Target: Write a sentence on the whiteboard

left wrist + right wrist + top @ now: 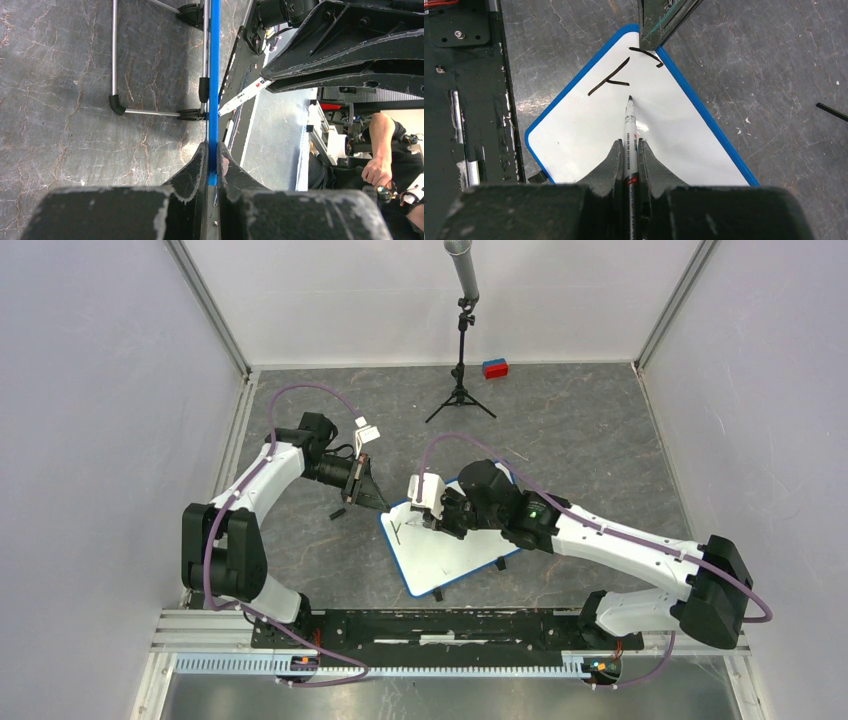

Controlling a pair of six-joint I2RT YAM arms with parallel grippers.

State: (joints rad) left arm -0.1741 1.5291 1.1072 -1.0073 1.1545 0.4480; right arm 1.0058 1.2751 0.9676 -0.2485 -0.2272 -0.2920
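Observation:
The whiteboard (455, 552), white with a blue rim, lies tilted on the table between the arms. My left gripper (381, 502) is shut on the board's far-left corner. In the left wrist view the blue rim (214, 75) runs edge-on between my left gripper's (214, 146) fingers. My right gripper (629, 143) is shut on a white marker (629, 122) with its black tip pointing at the board (589, 135). Of the sentence, only a few black strokes (610, 80) like a Y show near that corner. I cannot tell whether the tip touches the board.
A black tripod (461, 370) with a grey pole stands at the back, with a red and blue block (495, 368) beside it. A thin black stick (337, 513) lies left of the board. The board's metal legs (150, 112) show underneath. The black base rail (430, 628) runs along the near edge.

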